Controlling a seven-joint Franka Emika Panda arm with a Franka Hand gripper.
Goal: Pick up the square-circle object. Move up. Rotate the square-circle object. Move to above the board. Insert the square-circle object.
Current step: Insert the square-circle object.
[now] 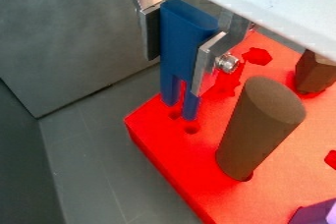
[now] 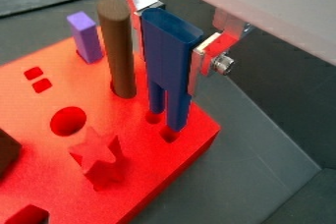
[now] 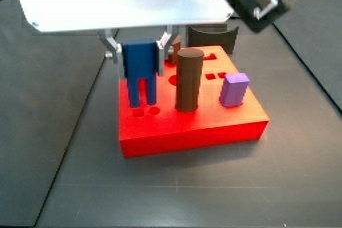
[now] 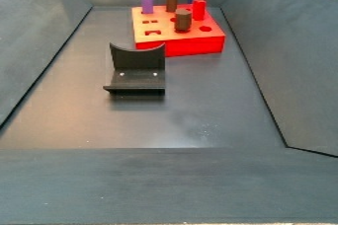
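Square-circle object held upright over the board by the gripper.

The block is clamped between the silver fingers, its two prongs just above holes near a board corner, just beside the brown cylinder; the lilac block stands further along.

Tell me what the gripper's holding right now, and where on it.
The gripper holds the blue block by its upper end, fingers on opposite sides. The block stands upright, prongs down at the holes near the red board's corner.
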